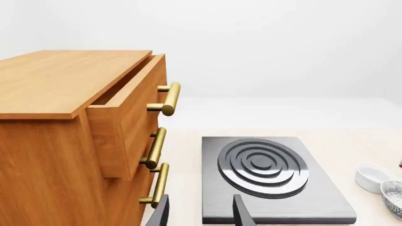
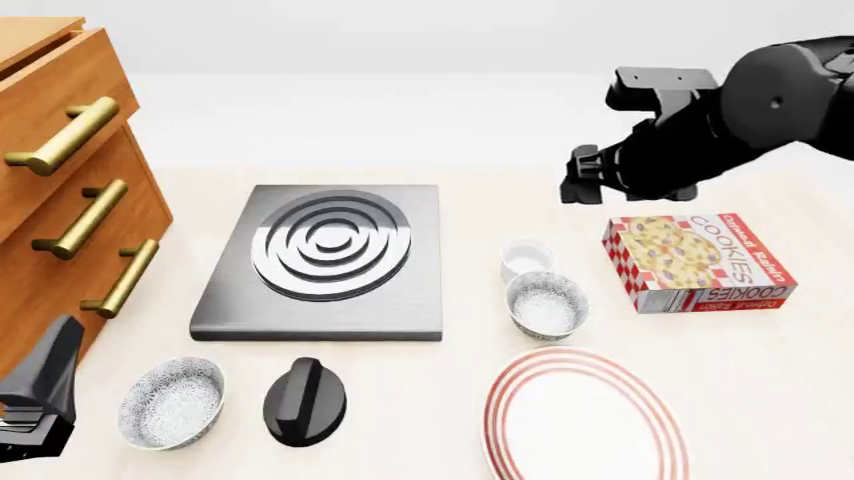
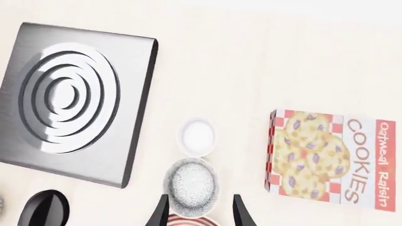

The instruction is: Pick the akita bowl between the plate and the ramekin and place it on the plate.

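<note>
Lying below the right tool (image 3: 199, 210): akita bowl (image 3: 191, 183).

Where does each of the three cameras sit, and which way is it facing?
Front: fixed above the arms' side of the table, facing forward and down over hob, bowl, ramekin and plate; the right arm shows and the left tool's body sits at the near-left corner.
Left wrist: behind the left tool, facing level past the dresser and hob.
Right wrist: behind the right tool, facing straight down on bowl, ramekin and cookie box.
Shared: all three show hob, ramekin and bowl.
</note>
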Controlling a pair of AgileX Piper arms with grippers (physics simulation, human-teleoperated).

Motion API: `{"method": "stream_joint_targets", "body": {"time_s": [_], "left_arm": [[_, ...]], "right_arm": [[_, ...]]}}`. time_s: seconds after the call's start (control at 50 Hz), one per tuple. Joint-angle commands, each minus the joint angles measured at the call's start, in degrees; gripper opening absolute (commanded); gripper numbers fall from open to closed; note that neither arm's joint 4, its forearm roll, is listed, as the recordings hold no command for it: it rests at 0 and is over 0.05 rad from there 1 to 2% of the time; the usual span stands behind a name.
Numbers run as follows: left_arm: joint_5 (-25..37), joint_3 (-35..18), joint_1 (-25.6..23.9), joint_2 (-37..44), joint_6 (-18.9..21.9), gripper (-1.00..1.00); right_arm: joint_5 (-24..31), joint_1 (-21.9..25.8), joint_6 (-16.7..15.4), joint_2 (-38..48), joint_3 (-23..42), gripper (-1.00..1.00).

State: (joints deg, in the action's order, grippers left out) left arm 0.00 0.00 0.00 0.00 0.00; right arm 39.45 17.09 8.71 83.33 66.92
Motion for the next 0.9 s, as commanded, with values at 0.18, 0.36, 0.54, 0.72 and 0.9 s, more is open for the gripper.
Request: {"method": "stream_joint_targets", "body": {"time_s": [0.18, 0.36, 0.54, 0.72, 0.9], "left_arm": [[0.0, 0.0, 0.0, 0.0, 0.0, 1.0], [0.0, 0.0, 0.0, 0.0, 0.0, 1.0], [0.0, 0.0, 0.0, 0.0, 0.0, 1.0], [0.0, 0.0, 0.0, 0.0, 0.0, 1.0], [0.0, 0.0, 0.0, 0.0, 0.0, 1.0]], "right_arm": [[-9.55, -0.35, 3.19, 3.96, -9.95, 1.0], [-11.58, -1.47, 2.94, 5.3, -11.86, 1.0], [-12.77, -4.43, 1.44, 5.27, -12.72, 1.0], [-13.35, -6.25, 0.25, 4.66, -13.55, 1.0], [-16.2, -5.35, 1.16, 6.88, -15.39, 1.0]]}}
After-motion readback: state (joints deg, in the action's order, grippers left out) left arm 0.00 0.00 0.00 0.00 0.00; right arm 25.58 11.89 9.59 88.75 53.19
